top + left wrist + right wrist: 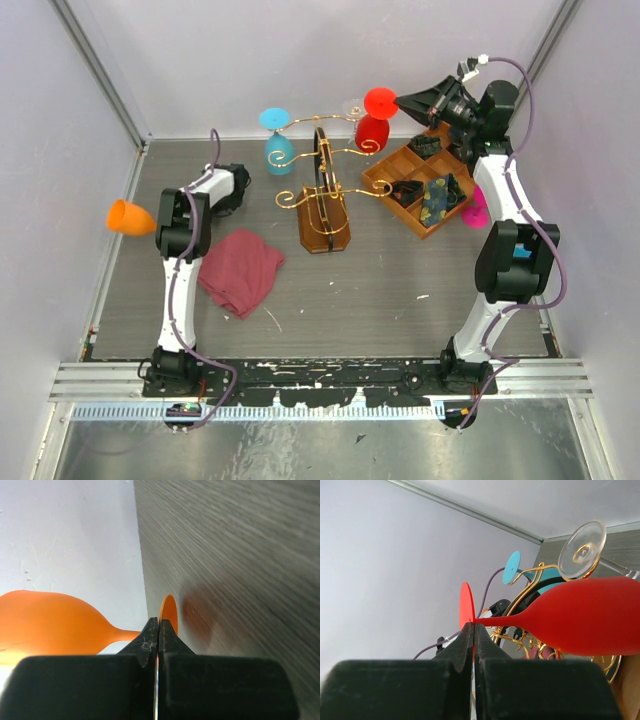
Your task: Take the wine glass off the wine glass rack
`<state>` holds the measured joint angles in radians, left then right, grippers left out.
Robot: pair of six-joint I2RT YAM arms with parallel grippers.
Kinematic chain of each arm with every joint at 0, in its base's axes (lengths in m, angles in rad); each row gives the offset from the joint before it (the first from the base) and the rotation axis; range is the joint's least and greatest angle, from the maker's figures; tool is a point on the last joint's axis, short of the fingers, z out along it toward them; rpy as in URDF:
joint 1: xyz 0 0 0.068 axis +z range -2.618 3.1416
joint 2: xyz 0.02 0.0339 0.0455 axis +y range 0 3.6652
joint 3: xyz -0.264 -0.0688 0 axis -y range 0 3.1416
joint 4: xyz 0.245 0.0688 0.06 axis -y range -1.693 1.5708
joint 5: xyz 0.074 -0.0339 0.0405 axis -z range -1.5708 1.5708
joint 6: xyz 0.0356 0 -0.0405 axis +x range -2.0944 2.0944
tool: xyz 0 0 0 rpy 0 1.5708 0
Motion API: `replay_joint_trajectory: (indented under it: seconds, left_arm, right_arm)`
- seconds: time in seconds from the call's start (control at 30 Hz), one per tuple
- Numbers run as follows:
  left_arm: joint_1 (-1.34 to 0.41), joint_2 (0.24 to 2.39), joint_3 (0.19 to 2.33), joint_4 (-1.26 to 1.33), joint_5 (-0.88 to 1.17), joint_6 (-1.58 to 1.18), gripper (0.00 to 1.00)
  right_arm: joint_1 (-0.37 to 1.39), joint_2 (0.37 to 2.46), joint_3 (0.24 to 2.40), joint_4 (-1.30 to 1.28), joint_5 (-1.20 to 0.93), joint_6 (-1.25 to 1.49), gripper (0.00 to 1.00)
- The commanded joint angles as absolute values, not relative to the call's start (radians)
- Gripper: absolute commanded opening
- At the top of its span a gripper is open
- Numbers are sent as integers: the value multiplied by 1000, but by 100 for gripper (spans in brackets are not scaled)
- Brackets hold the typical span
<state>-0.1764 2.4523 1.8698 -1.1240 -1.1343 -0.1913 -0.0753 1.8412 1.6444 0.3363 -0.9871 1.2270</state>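
Note:
The wine glass rack (pixel 322 195) stands mid-table with gold wire arms, a dark hoop and a wooden base. A blue glass (pixel 278 150) hangs on its left arm and a clear glass (pixel 352 108) on its upper right arm. My right gripper (pixel 403 100) is shut on the foot (pixel 466 605) of a red wine glass (pixel 374 128) at the end of that right arm. I cannot tell whether the glass touches the wire. My left gripper (pixel 160 222) is shut on the foot (pixel 170 612) of an orange glass (pixel 130 217), held over the table's left edge.
A compartmented wooden tray (pixel 384 172) with dark items sits right of the rack. A pink glass (pixel 476 210) lies beside the right arm. A maroon cloth (pixel 240 270) lies front left. White walls enclose the table closely.

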Motion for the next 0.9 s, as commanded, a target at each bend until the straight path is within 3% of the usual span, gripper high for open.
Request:
replay_joint_trajectory:
  seconds: [0.0,0.17,0.37,0.67,0.8,0.87]
  left_arm:
    - [-173,2503,1942,-1141,-1295,-297,0]
    - [-173,2543,1999,-1147,-1353,-365,0]
    - [-174,2507,1889,-917,-1293,-222,1]
    - [-181,2518,1935,-906,-1218,-163,1]
    - [-199,2519,1927,-890,-1162,-139,21]
    - [-211,2532,1921,-883,-1166,-130,22]
  right_arm:
    - [-74,1830,1676,410,-1022,1257,1]
    - [-74,1843,1677,405,-1024,1254,1]
    - [-75,1860,1684,403,-1022,1256,1]
    - [-75,1856,1683,401,-1023,1253,1]
    - [-77,1854,1687,399,-1026,1253,1]
    - [-78,1852,1685,400,-1027,1253,1]
